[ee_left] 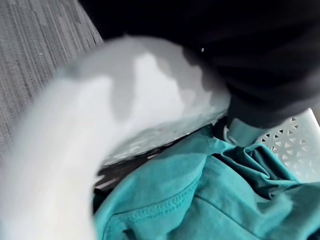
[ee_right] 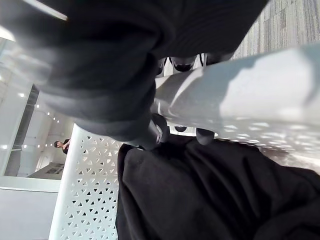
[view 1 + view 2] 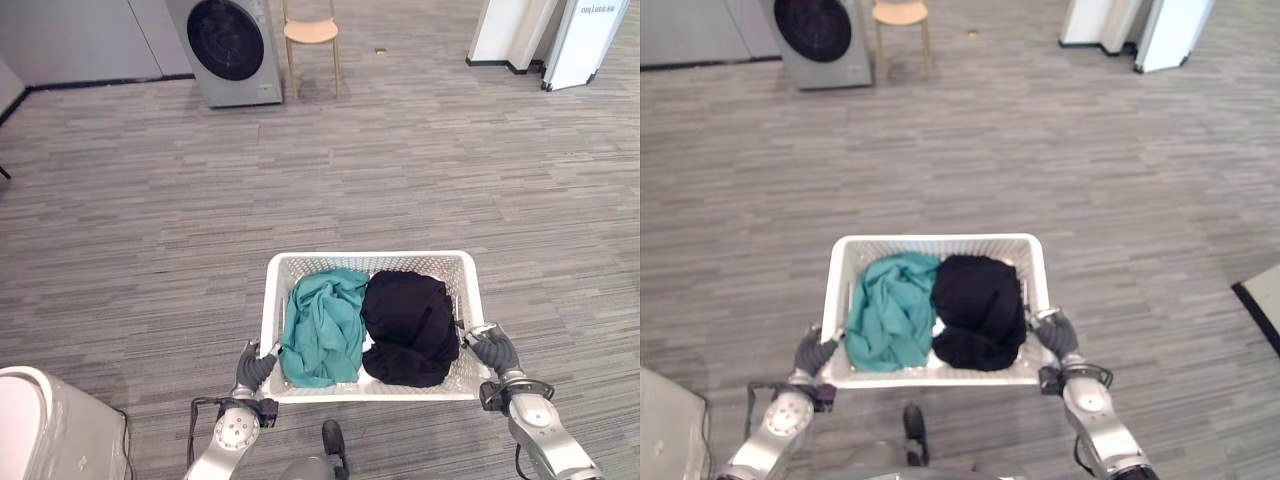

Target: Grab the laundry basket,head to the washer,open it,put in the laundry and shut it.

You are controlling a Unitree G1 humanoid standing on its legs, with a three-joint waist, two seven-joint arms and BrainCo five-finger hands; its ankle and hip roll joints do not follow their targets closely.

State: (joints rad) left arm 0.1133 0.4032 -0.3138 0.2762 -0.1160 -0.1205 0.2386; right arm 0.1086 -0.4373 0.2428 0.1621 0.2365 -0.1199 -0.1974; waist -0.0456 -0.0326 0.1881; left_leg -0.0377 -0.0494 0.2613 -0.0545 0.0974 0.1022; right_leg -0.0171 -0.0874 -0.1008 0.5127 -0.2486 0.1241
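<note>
A white perforated laundry basket (image 3: 370, 259) is held in front of me, with a teal garment (image 3: 325, 325) on its left and a black garment (image 3: 408, 322) on its right. My left hand (image 3: 252, 368) grips the rim at the basket's near left corner. My right hand (image 3: 495, 350) grips the rim on the right side. In the right wrist view its fingers (image 2: 159, 131) curl over the white rim (image 2: 250, 95) above the black garment (image 2: 210, 195). The left wrist view looks past the rim (image 1: 125, 100) onto the teal garment (image 1: 200, 200). The grey washer (image 3: 225, 45), door shut, stands far ahead on the left.
A wooden chair (image 3: 311, 35) stands just right of the washer. White panels (image 3: 560, 40) stand at the far right. A white rounded object (image 3: 50, 430) sits at my near left. Grey plank floor (image 3: 350, 160) stretches between me and the washer.
</note>
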